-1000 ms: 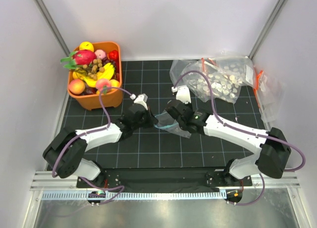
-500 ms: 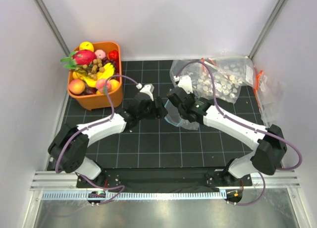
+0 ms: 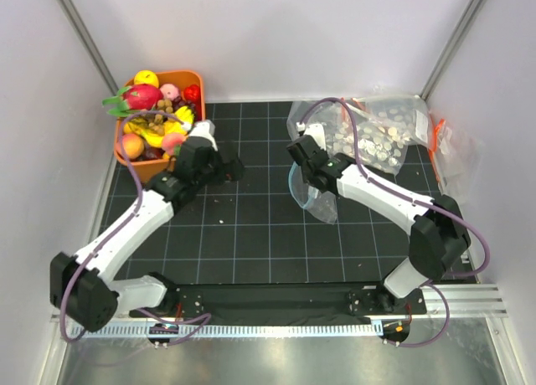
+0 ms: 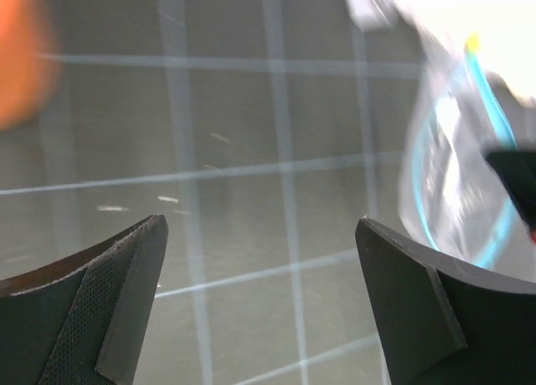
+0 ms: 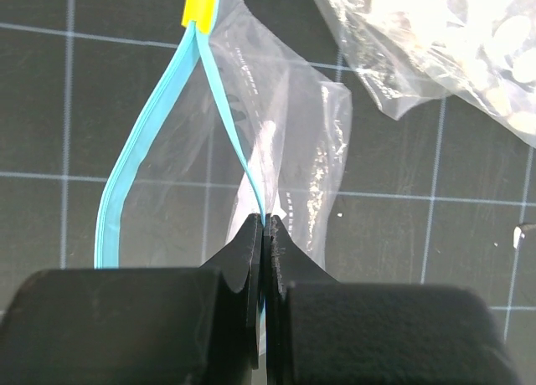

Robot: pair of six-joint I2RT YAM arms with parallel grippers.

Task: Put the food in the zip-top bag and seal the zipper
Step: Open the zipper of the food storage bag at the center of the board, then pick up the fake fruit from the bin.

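Observation:
The zip-top bag (image 3: 316, 202) (image 5: 289, 125) hangs open-mouthed from my right gripper (image 3: 306, 174) (image 5: 265, 228), which is shut on one side of the teal zipper (image 5: 126, 184) (image 3: 293, 184). A yellow tab (image 5: 199, 8) sits at the zipper's far end. My left gripper (image 3: 228, 169) (image 4: 260, 259) stands open over bare floor, just right of the orange basket (image 3: 149, 172) and apart from the bag (image 4: 456, 176). The food lies in the basket: a pink-red peach (image 3: 173, 141) and a round orange fruit (image 3: 131, 145). The bag holds nothing.
The basket also holds a banana (image 3: 155, 134), a magenta dragon fruit (image 3: 138, 96) and other toy foods. Bigger clear bags with white pieces (image 3: 377, 134) (image 5: 452, 42) lie at the back right. White walls close the sides and back.
My left gripper let go of the bag, opened wide and swung back left toward the basket. The right gripper carried the bag's mouth farther back, still shut on it.

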